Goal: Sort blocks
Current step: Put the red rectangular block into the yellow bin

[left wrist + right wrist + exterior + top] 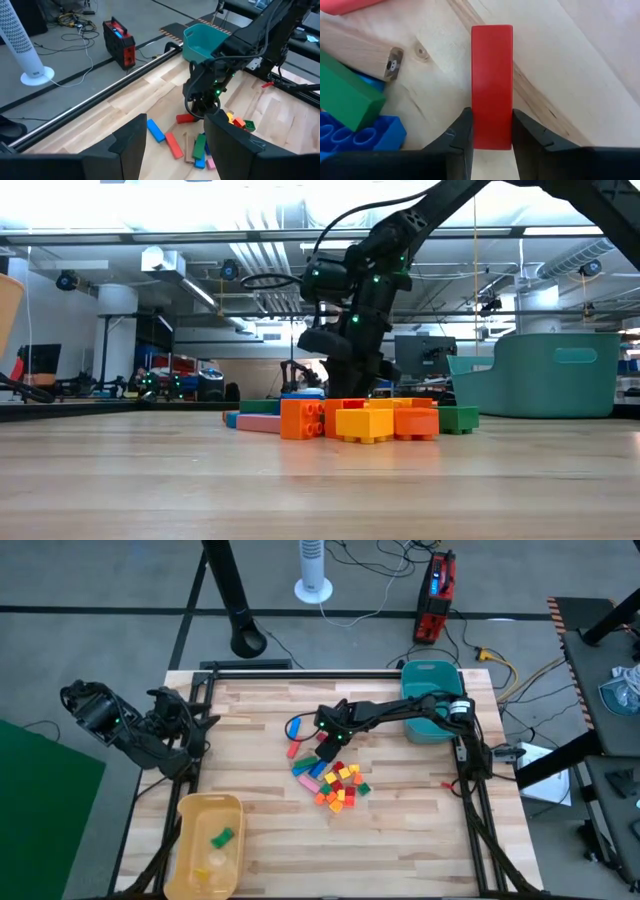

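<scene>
High view: right gripper [327, 737] down at centre frame, over the upper edge of the blocks [335, 783], which are heaped just below centre on the table [400, 840]. Left gripper [195, 725] parked at the left edge of the table, well apart from the heap, so the right arm far nearer. Yellow tray [185, 815] at lower left, teal bin [432, 675] at upper right.

Low view: right gripper low behind the heap at centre frame; fingertips hidden by an orange block [301, 418], contact not readable here.

Left wrist view: left gripper's fingers [131, 142] about half open at the bottom, nothing between them. Right gripper at centre, clamped on a red bar [186, 118] beside the heap.

Right wrist view: red bar dead centre, long axis running straight ahead, away from the wrist; fingers [462, 135] pressed against its two long sides, clamped across its narrow width. Bar lying flat on the wood, not yet lifted by the look of it. Green bar [347, 95] and blue block [360, 137] at left, clear of the grip.
</scene>
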`<state>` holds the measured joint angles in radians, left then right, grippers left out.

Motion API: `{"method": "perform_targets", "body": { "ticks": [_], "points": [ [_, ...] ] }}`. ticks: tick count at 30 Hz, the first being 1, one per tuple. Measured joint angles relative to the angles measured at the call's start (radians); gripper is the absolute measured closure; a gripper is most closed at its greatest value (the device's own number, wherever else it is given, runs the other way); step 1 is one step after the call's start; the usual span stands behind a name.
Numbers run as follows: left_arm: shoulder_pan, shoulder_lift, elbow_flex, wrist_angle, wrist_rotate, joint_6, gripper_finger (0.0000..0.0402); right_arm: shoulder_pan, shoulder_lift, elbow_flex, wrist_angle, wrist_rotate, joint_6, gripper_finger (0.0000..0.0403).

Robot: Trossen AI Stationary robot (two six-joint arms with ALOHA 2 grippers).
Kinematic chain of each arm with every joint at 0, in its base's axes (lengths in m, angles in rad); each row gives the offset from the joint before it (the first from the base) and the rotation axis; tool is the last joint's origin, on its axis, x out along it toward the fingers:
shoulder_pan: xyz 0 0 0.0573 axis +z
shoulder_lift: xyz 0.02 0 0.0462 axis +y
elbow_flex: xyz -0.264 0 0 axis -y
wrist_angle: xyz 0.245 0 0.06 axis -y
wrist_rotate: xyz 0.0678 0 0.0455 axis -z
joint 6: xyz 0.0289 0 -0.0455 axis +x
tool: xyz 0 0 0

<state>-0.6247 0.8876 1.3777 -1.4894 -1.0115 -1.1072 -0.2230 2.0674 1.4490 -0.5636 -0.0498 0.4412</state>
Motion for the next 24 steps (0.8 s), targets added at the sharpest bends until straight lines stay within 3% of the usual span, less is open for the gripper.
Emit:
{"method": "perform_targets", "body": {
  "ticks": [7, 13, 18, 21, 24],
  "points": [
    [0.000, 0.018, 0.000, 0.001, -0.001, 0.026, 0.0217, -0.021, -0.114, -0.010, -0.010, -0.059, -0.007, 0.0315],
    [0.004, 0.038, 0.000, 0.114, -0.001, 0.192, 0.0217, -0.080, -0.309, -0.003, -0.022, -0.340, 0.060, 0.0315],
    [0.033, 0.056, 0.000, 0.348, 0.006, 0.511, 0.0217, -0.078, -0.418, -0.001, 0.013, -0.623, 0.038, 0.0315],
    [0.095, 0.068, 0.000, 0.500, 0.100, 0.709, 0.0219, -0.057, -0.447, 0.002, 0.096, -0.736, 0.083, 0.0315],
    [0.198, 0.090, 0.000, 0.625, 0.277, 0.868, 0.0224, -0.031, -0.449, -0.002, 0.210, -0.837, 0.152, 0.0315]
  ]
}}
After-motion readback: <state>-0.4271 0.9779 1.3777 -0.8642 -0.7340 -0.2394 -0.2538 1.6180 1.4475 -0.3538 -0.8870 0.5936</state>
